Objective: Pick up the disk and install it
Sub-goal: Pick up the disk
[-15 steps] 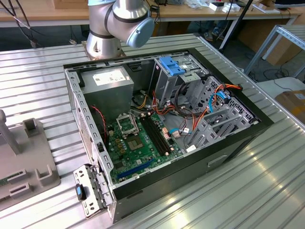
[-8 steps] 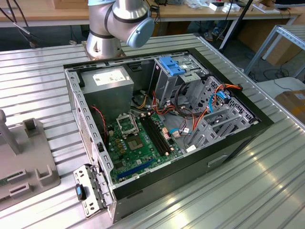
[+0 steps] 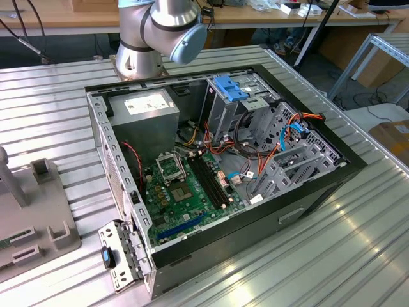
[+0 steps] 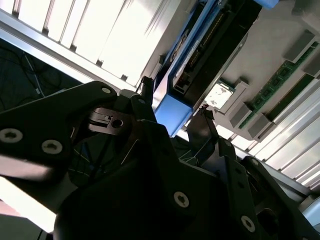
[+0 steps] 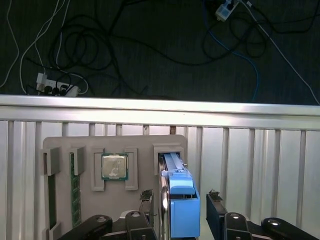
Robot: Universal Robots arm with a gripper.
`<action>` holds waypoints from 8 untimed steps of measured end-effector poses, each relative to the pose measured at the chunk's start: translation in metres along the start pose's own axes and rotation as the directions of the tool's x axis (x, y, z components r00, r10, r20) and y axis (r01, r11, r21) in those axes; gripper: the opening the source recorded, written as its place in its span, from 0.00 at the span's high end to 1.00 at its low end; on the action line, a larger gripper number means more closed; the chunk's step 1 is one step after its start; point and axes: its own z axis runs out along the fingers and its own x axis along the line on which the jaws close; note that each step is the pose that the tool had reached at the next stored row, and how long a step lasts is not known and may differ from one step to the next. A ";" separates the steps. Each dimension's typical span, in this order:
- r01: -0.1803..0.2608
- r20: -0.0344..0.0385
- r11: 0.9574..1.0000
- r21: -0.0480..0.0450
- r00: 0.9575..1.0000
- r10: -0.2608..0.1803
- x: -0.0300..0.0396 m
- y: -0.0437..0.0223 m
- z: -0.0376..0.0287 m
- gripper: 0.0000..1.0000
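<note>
- In the exterior view I count one arm (image 3: 160,29), standing at the far edge of the ribbed metal table (image 3: 345,249).
- On that table lies one open computer case (image 3: 307,198), with one green motherboard (image 3: 188,192) on its floor.
- Inside the case I count one grey box with a white label (image 3: 144,109) and one metal cage with a light-blue top (image 3: 231,89). They stand apart, with loose cables between them.
- One grey fixture tray (image 3: 32,217) sits at the exterior view's left, well apart from the case.
- In the second wrist view I see one gripper (image 4: 175,100) with two dark fingers (image 4: 145,90).
- The jaws are spread, one finger on each side of the disk (image 4: 200,60), which points end-on toward the camera with its blue rail showing.
- In the first wrist view the one disk (image 5: 177,182) stands on edge in a slot of the fixture tray (image 5: 60,145).
- There the gripper (image 5: 180,199) straddles it, with a visible gap between each of the two fingers (image 5: 216,205) and the blue rails, so nothing is pinched.
- The same tray holds one processor chip (image 5: 115,166) just beside the disk's slot, and two green memory sticks (image 5: 75,190) farther along.
- Beyond the table edge, two white power strips lie among loose cables on the dark floor.
</note>
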 end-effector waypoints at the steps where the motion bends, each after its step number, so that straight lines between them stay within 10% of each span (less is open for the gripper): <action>1: 0.000 0.000 1.000 0.001 1.000 0.000 0.0000 0.0000 0.0010 0.46; 8: 0.000 0.000 1.000 0.000 1.000 0.000 0.0001 0.0000 0.0034 0.46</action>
